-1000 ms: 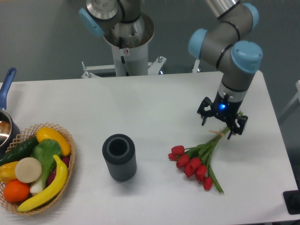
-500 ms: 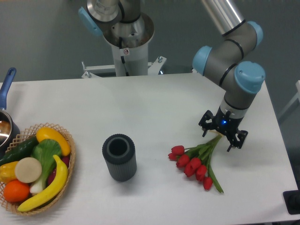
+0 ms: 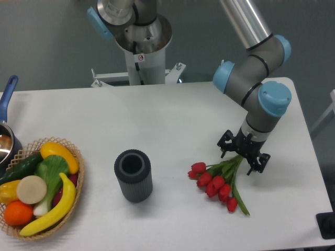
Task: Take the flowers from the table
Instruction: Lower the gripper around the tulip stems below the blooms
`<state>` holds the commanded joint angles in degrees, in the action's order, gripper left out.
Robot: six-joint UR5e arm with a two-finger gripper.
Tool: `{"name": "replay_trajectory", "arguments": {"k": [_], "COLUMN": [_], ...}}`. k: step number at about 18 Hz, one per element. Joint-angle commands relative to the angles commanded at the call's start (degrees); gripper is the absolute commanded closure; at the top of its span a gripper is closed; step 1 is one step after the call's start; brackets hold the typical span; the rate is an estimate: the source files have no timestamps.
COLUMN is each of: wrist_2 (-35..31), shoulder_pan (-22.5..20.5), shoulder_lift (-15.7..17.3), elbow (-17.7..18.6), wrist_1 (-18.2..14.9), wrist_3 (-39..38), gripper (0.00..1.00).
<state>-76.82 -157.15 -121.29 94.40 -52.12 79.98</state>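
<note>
A robot arm reaches down over a white counter (image 3: 172,115) toward a small bunch of red tulips, the flowers (image 3: 220,180), which lies flat on the counter's right side with the red buds fanned toward the left and front and the green stems gathered up toward the right. The tool (image 3: 243,155) hangs low over the stem end, its two dark fingers spread apart on either side of the stems and gripping nothing; whether the fingertips touch the counter cannot be told. This placement likely suits the task, since the bundled stems give a narrow, firm place to close on, while the buds would crush. Well to the left stands a dark ribbed cylinder vase (image 3: 133,175), upright and open at the top, and at the far left edge a wicker basket (image 3: 78,172) holds toy fruit and vegetables beside a pot with a blue handle (image 3: 6,94). Compared with a second ago, the tool has dropped lower and moved a little left along the stems, now straddling them nearer the buds, while the flowers, vase and basket have not moved.
</note>
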Motion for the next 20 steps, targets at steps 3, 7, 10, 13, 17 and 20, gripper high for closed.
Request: {"name": "replay_trajectory", "arguments": {"k": [3, 7, 10, 13, 17, 20], "wrist_2": [-0.1, -0.3, -0.4, -0.4, -0.4, -0.4], "shoulder_pan": [0.0, 0.3, 0.7, 0.9, 0.9, 0.9], "shoulder_lift": [-0.5, -0.7, -1.1, -1.5, -2.1, -2.3], "elbow": [-0.2, 0.0, 0.0, 0.1, -0.2, 0.1], "wrist_1": [0.1, 0.2, 0.3, 1.0, 1.8, 2.0], "wrist_3": [0.1, 0.0, -0.1, 0.0, 0.2, 0.2], "gripper": [0.0, 0.0, 0.0, 0.0, 0.0, 0.0]}}
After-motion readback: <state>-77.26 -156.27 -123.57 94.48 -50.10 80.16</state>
